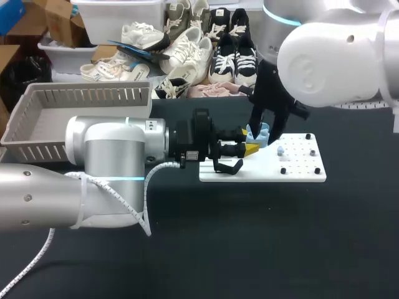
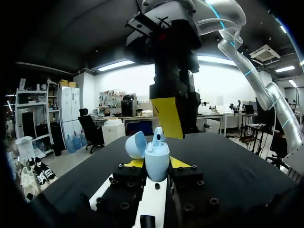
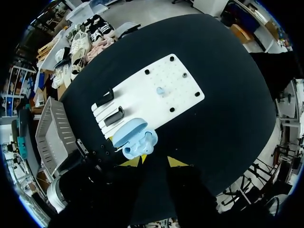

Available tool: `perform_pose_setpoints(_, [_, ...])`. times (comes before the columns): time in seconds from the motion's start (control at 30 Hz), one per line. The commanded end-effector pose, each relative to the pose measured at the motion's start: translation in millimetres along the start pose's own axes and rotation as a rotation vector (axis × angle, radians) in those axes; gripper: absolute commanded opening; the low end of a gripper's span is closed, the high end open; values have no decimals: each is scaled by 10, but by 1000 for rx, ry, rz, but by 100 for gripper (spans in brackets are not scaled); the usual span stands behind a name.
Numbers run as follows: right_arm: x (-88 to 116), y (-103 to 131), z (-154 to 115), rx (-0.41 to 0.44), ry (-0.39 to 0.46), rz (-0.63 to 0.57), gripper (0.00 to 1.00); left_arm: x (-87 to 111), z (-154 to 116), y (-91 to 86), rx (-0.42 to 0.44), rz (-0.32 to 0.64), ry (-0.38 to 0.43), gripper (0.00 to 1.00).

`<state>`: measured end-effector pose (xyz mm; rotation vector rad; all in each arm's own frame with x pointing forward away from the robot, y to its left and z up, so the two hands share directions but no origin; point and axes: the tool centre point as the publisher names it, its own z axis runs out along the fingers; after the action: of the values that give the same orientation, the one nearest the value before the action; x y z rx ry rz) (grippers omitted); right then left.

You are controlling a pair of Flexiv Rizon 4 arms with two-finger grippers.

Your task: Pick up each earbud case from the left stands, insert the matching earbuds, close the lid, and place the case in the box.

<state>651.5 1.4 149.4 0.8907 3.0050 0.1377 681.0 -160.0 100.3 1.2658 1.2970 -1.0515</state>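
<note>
While open-lidded, case point(image 2: 156, 167) in left gripper point(image 2: 157, 163)

Bright, even overhead light, ceiling strips point(image 2: 114, 64) glaring, soft sheen on right arm point(image 1: 330, 59)

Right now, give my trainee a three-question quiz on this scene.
1. True or false: the lid of the earbud case is shut.
2. What holds the case? A: the left tool. B: a person's hand. C: nothing, it lies flat on the table.
3. How many light blue earbuds sit on the white board?

Key: 1 false; 2 A; 3 one.
</note>
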Motion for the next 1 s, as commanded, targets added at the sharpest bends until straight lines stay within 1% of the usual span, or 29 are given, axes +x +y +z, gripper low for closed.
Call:
perform_pose_setpoints(0.03, [-15,-30,8,-1,-4,6,29,10,3,0,-3,1,-4,0])
perform_pose_setpoints(0.33, [-65,-38,11,7,-8,17,28,10,3,0,-3,1,-4,0])
perform_pose_setpoints(0.5, [-24,-58,-49,-10,-16,11,28,10,3,0,-3,1,-4,0])
perform_pose_setpoints(0.63, [-6,-140,-84,-28,-25,8,29,10,3,0,-3,1,-4,0])
perform_pose_setpoints(0.73, [-11,-206,-104,-40,-51,-16,31,10,3,0,-3,1,-4,0])
perform_pose_setpoints(0.83, [-40,-303,-126,-59,-84,-40,31,10,3,0,-3,1,-4,0])
perform_pose_setpoints(1.0, [-115,-459,-94,-80,-109,-70,32,10,3,0,-3,1,-4,0])
